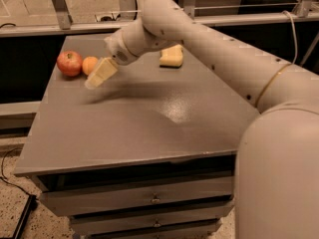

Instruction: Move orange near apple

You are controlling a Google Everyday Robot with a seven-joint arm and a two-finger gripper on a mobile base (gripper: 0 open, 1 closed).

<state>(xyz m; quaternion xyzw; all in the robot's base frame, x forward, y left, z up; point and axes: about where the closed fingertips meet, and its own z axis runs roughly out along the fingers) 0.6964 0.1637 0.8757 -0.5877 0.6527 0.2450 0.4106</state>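
Note:
The red apple (69, 62) sits at the far left of the grey table (139, 128). The orange (90, 65) rests on the table right beside the apple, touching it or nearly so. My gripper (98, 74) hangs just to the right of the orange and slightly in front of it, a little above the table. It holds nothing, and the orange lies free of it.
A pale yellow sponge (171, 57) lies at the back of the table, right of my wrist. My arm (209, 49) crosses over the table's right rear. The table's left edge is close to the apple. Drawers (149, 198) are below the front edge.

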